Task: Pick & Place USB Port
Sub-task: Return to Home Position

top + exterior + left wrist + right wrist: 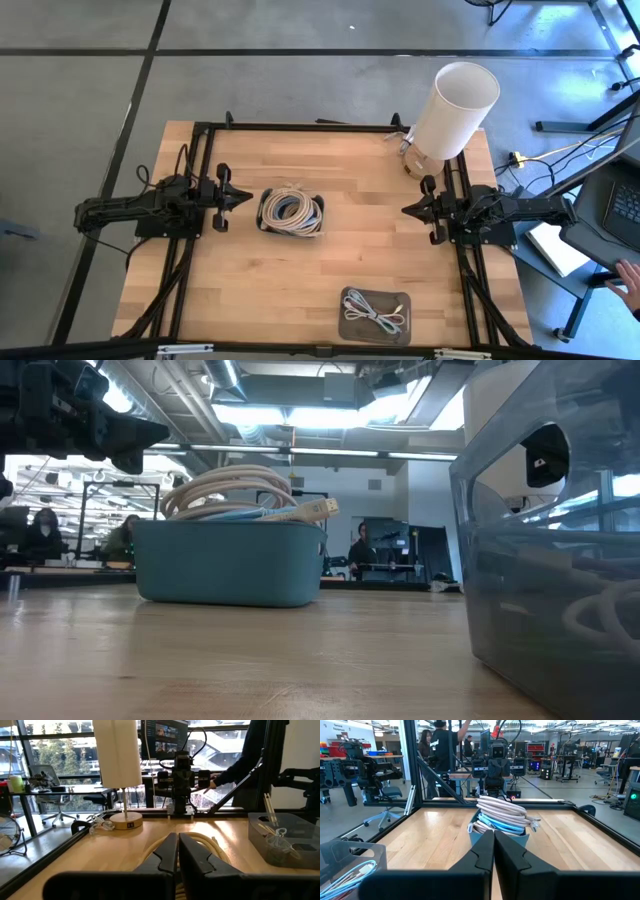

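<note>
1. White and pale-blue coiled cables fill the teal plastic bin, left of centre on the wooden worktop.
2. The left claw, closed and empty, hangs just beside the bin; the right claw, also closed and empty, is well apart.
3. Homing looks safest drawn straight back, away from the bin.

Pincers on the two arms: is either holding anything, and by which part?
Nothing is held. The left pincer and the right pincer are both shut and empty, apart from the blue bin holding the cables.

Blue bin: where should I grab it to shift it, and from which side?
Probably the wall of the blue bin facing the left gripper, pinched from above: coiled cables heap over the middle, leaving the thin upright rim free.
</note>
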Controlling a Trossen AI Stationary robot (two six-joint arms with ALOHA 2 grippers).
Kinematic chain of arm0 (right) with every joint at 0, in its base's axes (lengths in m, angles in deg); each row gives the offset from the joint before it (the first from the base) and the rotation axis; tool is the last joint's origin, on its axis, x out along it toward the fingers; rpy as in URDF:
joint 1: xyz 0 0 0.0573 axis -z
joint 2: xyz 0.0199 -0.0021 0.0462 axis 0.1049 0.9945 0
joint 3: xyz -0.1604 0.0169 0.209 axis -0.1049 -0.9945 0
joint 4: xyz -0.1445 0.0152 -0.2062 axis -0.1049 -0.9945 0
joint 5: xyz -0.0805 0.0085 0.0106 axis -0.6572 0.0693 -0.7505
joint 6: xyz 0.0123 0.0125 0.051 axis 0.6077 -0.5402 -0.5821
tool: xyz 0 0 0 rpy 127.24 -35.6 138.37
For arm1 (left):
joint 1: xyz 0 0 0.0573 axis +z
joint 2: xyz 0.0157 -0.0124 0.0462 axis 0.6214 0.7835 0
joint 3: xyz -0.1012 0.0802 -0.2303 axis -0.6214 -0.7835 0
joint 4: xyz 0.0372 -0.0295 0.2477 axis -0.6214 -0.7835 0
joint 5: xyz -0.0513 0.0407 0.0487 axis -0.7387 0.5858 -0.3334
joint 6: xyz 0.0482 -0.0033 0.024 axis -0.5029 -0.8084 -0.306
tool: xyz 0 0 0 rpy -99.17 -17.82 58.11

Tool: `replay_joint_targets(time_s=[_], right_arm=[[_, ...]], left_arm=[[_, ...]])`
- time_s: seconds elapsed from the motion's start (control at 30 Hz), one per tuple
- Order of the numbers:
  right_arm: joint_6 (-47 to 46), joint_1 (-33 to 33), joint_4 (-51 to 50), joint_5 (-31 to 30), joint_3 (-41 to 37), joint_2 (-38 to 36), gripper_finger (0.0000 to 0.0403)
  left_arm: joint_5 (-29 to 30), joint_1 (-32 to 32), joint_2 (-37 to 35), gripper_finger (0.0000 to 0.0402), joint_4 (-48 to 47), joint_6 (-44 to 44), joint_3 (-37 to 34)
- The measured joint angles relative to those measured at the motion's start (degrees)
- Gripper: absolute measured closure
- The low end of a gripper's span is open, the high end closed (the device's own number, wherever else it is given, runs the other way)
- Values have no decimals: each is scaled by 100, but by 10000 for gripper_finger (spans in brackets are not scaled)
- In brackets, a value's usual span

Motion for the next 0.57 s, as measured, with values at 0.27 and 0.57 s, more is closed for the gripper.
replay_joint_targets(time_s=[0.27,0.57], right_arm=[[0,-1,-1,0,0,0,386],[2,0,0,0,-2,0,386]], left_arm=[[1,-1,0,392,0,0,0],[2,-1,0,390,0,0,0]])
